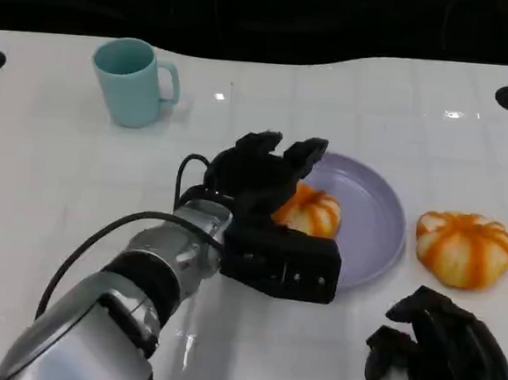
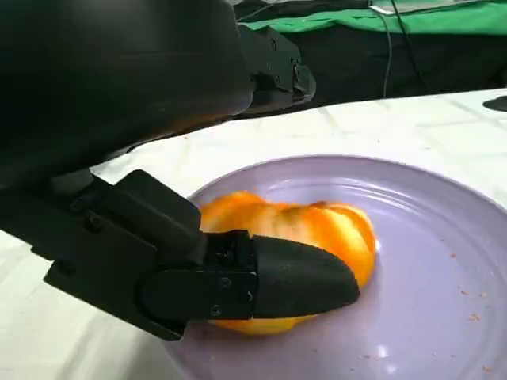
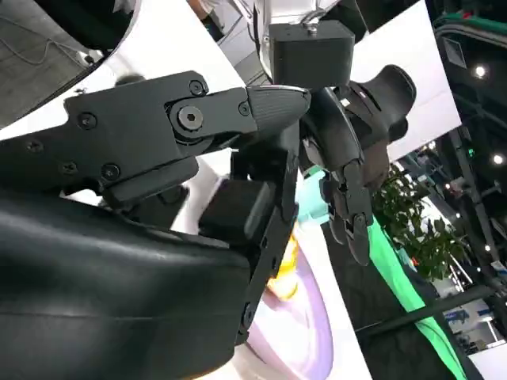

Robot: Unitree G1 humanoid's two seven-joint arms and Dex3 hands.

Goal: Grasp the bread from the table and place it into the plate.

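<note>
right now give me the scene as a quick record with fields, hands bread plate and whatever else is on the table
left hand: left hand is open around a bread on the plate
right hand: right hand hovers above the table near the front edge, fingers curled, holding nothing
plate: purple plate, mid table
first bread: sitting in the plate, fingers around it
other bread: second bread on the table, just beyond the plate's far side from the left arm
cup: teal mug, far side of the table

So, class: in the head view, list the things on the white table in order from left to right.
Light blue ceramic mug → black left hand open around an orange-and-white striped bread → round lavender plate → second orange-and-white striped bread.
</note>
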